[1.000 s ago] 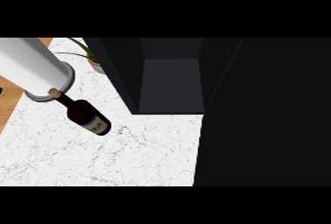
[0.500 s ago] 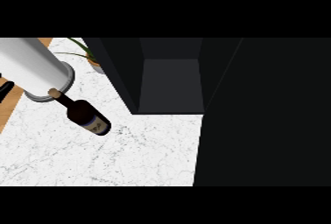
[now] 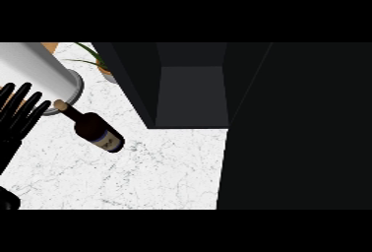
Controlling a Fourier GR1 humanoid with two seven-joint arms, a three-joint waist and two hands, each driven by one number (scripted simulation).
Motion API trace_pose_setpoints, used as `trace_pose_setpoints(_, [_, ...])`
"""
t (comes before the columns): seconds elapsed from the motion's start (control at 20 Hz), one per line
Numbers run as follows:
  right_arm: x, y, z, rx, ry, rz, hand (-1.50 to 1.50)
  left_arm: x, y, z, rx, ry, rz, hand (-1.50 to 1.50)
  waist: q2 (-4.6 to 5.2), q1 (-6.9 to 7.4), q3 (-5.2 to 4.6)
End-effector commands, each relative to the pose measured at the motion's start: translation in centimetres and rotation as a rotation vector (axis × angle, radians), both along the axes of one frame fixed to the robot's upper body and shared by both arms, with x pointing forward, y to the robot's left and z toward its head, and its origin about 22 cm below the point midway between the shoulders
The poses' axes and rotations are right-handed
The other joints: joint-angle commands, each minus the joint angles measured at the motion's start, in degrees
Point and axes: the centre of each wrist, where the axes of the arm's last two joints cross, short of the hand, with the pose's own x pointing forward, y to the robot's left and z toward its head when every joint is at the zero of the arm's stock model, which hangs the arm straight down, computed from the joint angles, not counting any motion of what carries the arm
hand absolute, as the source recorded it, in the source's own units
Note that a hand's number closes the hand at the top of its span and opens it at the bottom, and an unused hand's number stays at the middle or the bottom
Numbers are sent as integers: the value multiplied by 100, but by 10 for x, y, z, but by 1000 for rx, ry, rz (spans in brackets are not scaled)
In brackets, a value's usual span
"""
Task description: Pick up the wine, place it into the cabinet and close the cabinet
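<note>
Start at the fingers [image 3: 27, 106]: in the head view they come in at the left edge, straight and spread apart, holding nothing. They belong to the left hand [image 3: 16, 120], which sits at the left margin of the frame. The fingertips lie just beside the cork end of the wine bottle [image 3: 93, 129] but do not appear to touch it. No right hand shows.

The wine bottle stands on the white marble counter [image 3: 145, 177], its neck toward the upper left and its labelled base toward the lower right as seen from above. It is just in front of a tall grey cylinder [image 3: 36, 69] and left of the open cabinet [image 3: 193, 93], whose dark interior faces you. The cabinet door [image 3: 298, 128] fills the right side of the view. A potted plant [image 3: 98, 61] shows behind the cylinder.

Judge the step in hand as the reach toward the bottle; the pick-up has not begun. The next move calls for bringing the open fingers around the bottle body, below the neck, then closing on it before any lift. Watch the cylinder: it crowds the approach.

Compared with the earlier frames, the left hand has moved further into the view; the bottle, cylinder and cabinet appear unchanged in position.
</note>
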Motion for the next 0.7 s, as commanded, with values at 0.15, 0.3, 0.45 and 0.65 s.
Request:
trace_pose_setpoints(0.15, [-30, -14, 14, 13, -58, 17, -150, 23, 4, -41, 29, -3, 43, -150, 6, -42, 2])
trace_pose_setpoints(0.3, [-23, -4, 24, 45, -51, -7, -150, 17, 3, -42, 13, -22, 68, -150, -3, 26, -2])
trace_pose_setpoints(0.45, [-36, -15, 21, -6, -77, 17, -150, 39, 7, -51, 6, -8, 89, -150, 1, -38, 2])
trace_pose_setpoints(0.65, [-15, -8, 22, 20, -52, 6, -150, 39, 13, -74, 27, 17, 52, -150, 5, 12, 0])
